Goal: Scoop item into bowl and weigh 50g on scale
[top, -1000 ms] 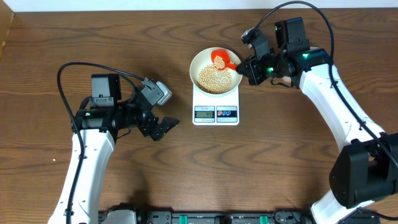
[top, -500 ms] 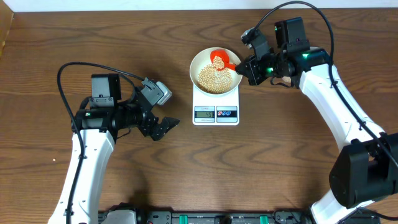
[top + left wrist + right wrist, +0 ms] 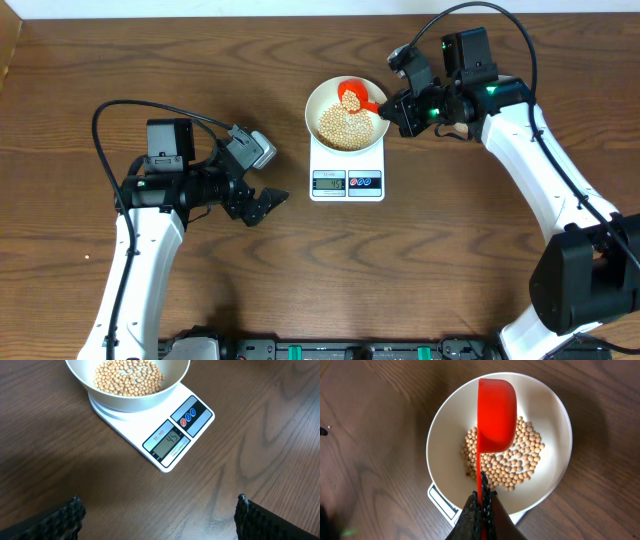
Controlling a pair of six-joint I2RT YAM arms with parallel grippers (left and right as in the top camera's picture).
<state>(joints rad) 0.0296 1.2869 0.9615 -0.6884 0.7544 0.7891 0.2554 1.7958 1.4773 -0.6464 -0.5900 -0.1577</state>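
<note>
Overhead: at left, the left gripper [image 3: 258, 206] hangs wide open over the dark wood-grain table [image 3: 450, 250]. At centre, soybeans [image 3: 340, 128] lie in the white bowl [image 3: 312, 110] on the scale [image 3: 347, 182], which reads 45. At right, the right gripper [image 3: 392, 108] pinches the red scoop's [image 3: 352, 94] handle above the bowl. Hard, light and loose, the beans would likely roll, so they are best carried in the scoop. Little of the room shows.

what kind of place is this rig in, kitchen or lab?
Probably a lab test bench, not a kitchen: a wood-grain table, a cabled left arm and right arm, and a scale carrying a bowl of beans.
</note>
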